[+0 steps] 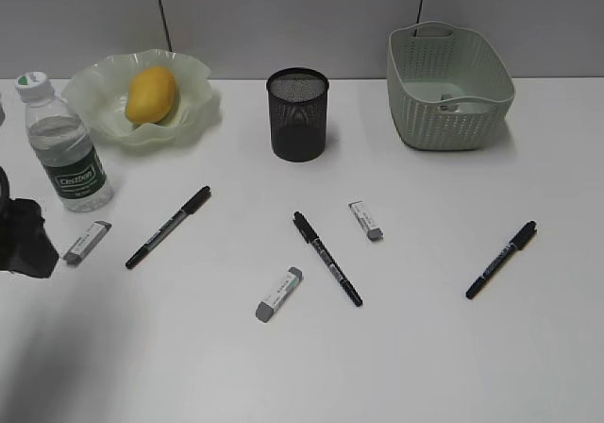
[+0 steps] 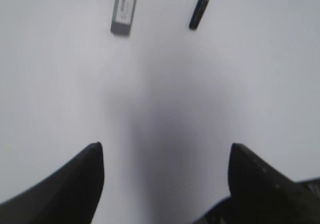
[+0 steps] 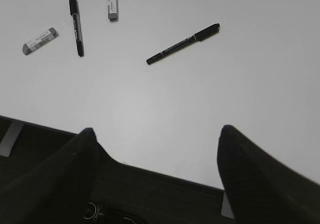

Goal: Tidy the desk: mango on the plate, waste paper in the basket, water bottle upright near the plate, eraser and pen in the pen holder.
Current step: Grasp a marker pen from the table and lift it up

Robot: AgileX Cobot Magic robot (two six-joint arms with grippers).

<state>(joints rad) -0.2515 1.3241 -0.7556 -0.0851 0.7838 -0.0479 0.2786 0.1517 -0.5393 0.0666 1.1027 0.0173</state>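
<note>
Exterior view: the left gripper [image 1: 24, 239] is showing only as a dark mass at the left edge, its jaws unreadable from here; the right gripper is lying outside this view. On the desk [image 1: 425, 347] the mango [image 1: 151, 94] is resting in the plate [image 1: 198, 111] at rear left. The bottle [image 1: 66, 144] is standing upright just in front of the plate, cap on. The pen holder [image 1: 298, 114] is standing at rear centre, and the basket [image 1: 448, 88] at rear right is holding a small grey wad, apparently the waste paper [image 1: 453, 104]. Three pens are lying flat: the left pen [image 1: 168, 227], the middle pen [image 1: 327, 258] and the right pen [image 1: 501, 260]. Three erasers are lying flat: the left eraser [image 1: 87, 242] just beside the gripper, the middle eraser [image 1: 279, 294] and the far eraser [image 1: 366, 220].

Left wrist view: the left gripper [image 2: 165, 176] is hanging over bare desk with its fingers [image 2: 85, 184] spread wide, nothing between them. The left eraser [image 2: 124, 10] and a pen tip [image 2: 201, 6] are lying ahead of it.

Right wrist view: the right gripper [image 3: 155, 159] is holding its fingers [image 3: 250, 169] wide apart and empty near the desk's edge. The right pen [image 3: 183, 43], the middle pen [image 3: 76, 25] and two erasers [image 3: 39, 41] [image 3: 113, 7] are lying well apart from it.
</note>
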